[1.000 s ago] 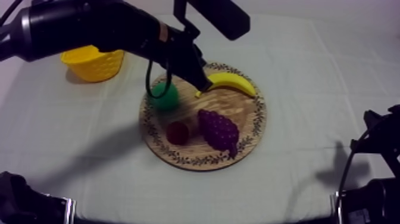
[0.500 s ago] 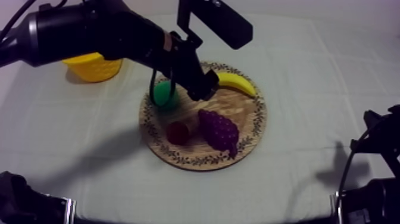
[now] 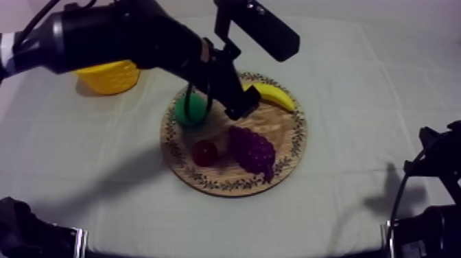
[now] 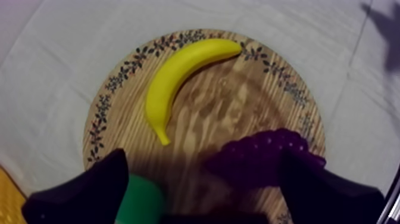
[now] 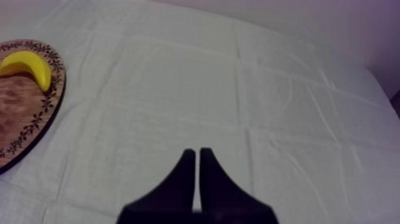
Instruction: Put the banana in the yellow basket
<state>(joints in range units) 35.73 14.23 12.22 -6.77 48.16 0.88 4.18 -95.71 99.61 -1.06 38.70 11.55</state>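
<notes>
The left gripper (image 3: 241,108) hangs over the round wooden board (image 3: 274,180) at mid-table, its arm reaching in from 10 o'clock. Its two black fingers (image 4: 98,187) stand wide apart with nothing between them.

The banana (image 3: 272,95) lies flat on the board near the rim at 1 o'clock, untouched. It sits close beside the gripper at about 2 o'clock from the fingertips. Seen from the left wrist, the whole banana lies on the wood just beyond the open fingertips, its curve running along the patterned rim.

A green toy fruit (image 3: 190,110) sits on the board at 10 o'clock, partly under the arm. The small red fruit (image 3: 204,152) lies at 8 o'clock and the bunch of grapes (image 3: 252,149) just right of it, toward 5 o'clock.

The yellow basket (image 3: 108,76) stands on the cloth well off the board, at 10 o'clock from it and partly behind the arm.

The right gripper (image 5: 197,156) rests low at the table's 4 o'clock side, its fingers pressed together in a narrow wedge, holding nothing and well apart from the board.
</notes>
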